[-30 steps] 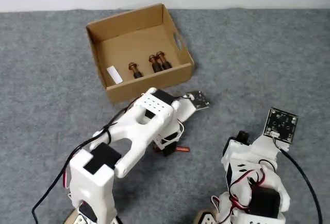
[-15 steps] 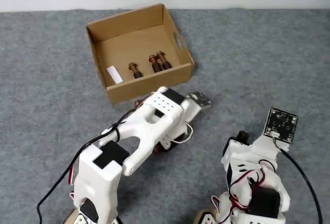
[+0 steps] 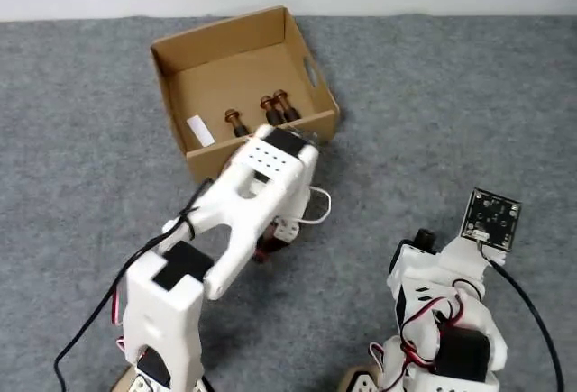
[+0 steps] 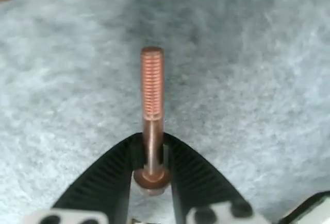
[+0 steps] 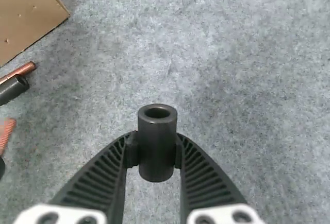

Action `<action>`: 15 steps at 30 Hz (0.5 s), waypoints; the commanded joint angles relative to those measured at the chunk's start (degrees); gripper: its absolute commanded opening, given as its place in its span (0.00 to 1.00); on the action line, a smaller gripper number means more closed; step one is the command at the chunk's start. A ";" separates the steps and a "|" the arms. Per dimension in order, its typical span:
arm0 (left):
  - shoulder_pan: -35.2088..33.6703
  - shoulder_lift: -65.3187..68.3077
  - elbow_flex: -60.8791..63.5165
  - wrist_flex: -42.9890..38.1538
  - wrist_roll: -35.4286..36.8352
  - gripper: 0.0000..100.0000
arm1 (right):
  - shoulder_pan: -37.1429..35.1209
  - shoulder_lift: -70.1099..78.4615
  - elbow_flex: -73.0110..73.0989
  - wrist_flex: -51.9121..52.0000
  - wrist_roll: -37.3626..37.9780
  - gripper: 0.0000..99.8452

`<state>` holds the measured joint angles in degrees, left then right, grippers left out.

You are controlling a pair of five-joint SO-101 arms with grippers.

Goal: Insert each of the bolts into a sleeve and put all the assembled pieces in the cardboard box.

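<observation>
Three pieces lie in the box at the far left of the counter, so you are well into the job but not through it. Your left pincer is clamped on a bolt close to its head, with the threaded shank pointing away over the grey counter. In the high view the left arm stands just on the near side of the box's near wall.

Your right pincer is closed around a sleeve, its bore open and facing outward, at the near right and well apart from the box. Bolt and sleeve are not yet joined. That insertion looks like the step in hand, and the joined piece must then go into the box.

By the box's corner a second bolt and a second sleeve lie on the counter, touching or nearly so. You cannot tell whether they are joined. Count that pair as work left too.
</observation>
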<state>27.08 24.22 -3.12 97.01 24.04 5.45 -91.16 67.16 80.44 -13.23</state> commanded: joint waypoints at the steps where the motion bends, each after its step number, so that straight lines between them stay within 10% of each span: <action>1: -0.79 -10.55 -2.33 1.05 5.19 0.00 | 0.66 -0.48 -0.35 -1.45 0.26 0.01; 15: -17.32 -19.08 -1.71 1.23 29.63 0.00 | 0.66 -0.57 -0.35 -1.45 0.26 0.01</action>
<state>15.12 5.93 -3.12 97.80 51.65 5.45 -91.16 67.16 80.44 -13.23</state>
